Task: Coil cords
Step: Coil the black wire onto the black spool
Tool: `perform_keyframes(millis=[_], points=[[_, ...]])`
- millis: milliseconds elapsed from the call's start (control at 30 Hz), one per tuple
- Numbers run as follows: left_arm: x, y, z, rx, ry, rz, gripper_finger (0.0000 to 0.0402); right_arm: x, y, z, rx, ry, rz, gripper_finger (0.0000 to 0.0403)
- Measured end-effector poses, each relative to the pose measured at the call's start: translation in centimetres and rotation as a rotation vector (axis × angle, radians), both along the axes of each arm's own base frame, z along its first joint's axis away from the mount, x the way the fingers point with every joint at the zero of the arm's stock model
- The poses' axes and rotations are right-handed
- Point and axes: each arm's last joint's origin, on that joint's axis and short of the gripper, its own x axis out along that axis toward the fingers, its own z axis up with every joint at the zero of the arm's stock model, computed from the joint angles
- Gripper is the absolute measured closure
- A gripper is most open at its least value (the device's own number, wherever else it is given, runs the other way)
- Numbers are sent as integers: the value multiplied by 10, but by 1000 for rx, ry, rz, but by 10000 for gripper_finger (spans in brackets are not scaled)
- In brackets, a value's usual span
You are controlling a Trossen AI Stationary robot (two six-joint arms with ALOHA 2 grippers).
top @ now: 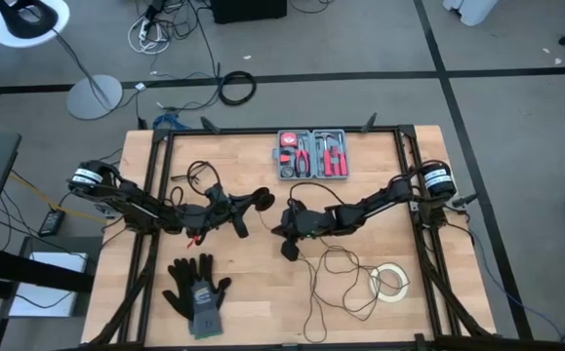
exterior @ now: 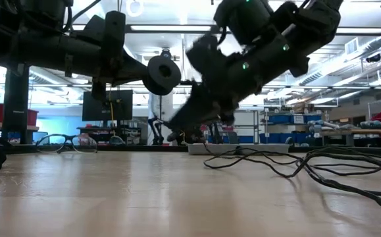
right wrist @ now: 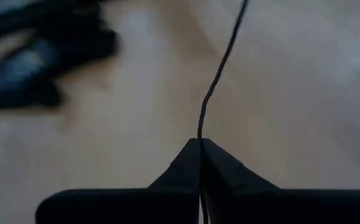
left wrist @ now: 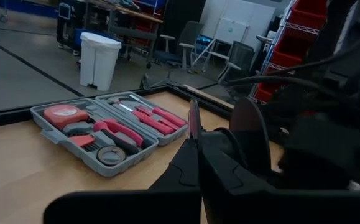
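pale wooden table (top: 262, 292) with a black frame, seen from above, with two dark robot arms meeting near its middle. the right gripper (right wrist: 199, 144) is pinched tight on the thin black cord (right wrist: 220, 68), which rises out from between its closed fingertips and runs away over the wood. from above, the right gripper (top: 287, 232) sits low near the table's centre, and the cord (top: 336, 283) trails from it in loose loops spreading toward the table's near edge. a flat white tape roll (top: 391, 282) lies just beside those loops, on the far side of them from the gripper. the left gripper (top: 261, 202) is shut, with nothing between its closed fingers, close to the right gripper. a grey plastic case of red-handled tools (top: 313, 154) lies open beyond both grippers. a pair of black and grey work gloves (top: 196, 290) lies behind the left gripper, toward the near edge.
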Motion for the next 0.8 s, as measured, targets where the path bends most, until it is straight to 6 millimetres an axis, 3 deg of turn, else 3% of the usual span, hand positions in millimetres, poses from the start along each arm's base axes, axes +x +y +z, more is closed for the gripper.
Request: perform_keyframes(millis=[200, 333, 533, 800], points=[[0, -1, 0, 1, 1, -8, 401, -5, -24, -10, 44, 111, -147, 400], [0, -1, -2, 7, 26, -8, 401, -6, -34, -6, 63, 107, -189, 401], [0, -1, -7, 16, 73, -9, 401, -17, -45, 27, -10, 81, -277, 402], [0, -1, -9, 22, 96, -8, 401, -27, -52, 84, -100, -106, -249, 402]])
